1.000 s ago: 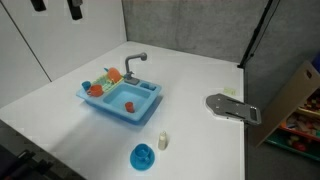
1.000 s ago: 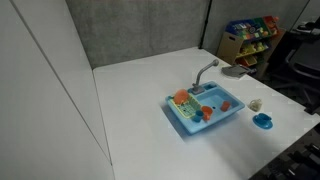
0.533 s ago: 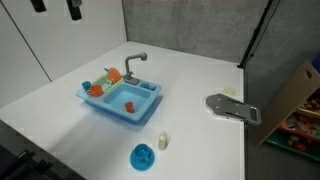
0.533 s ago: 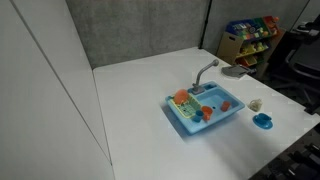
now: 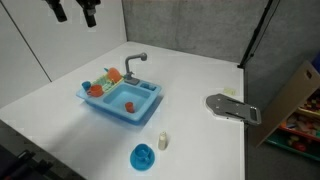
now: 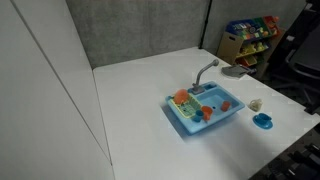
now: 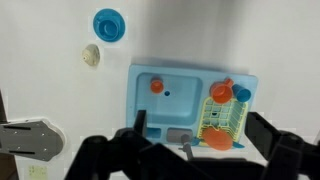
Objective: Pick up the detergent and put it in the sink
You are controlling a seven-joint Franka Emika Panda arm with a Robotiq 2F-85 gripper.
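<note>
In an exterior view the camera stands high off a corner of the tabletop (image 5: 200,75) and looks down across it toward a grey wall (image 5: 180,25). The sink (image 5: 120,98) sits mid-left, and the dish (image 5: 143,156) is nearest the lens. In an exterior view from farther off and another side, the sink (image 6: 205,108) lies right of centre, with the dish (image 6: 263,120) near the right edge. The wrist view looks straight down from well above, with the gripper (image 7: 190,150) along its bottom edge. All three views share the sink, dish and detergent (image 7: 91,55).
</note>
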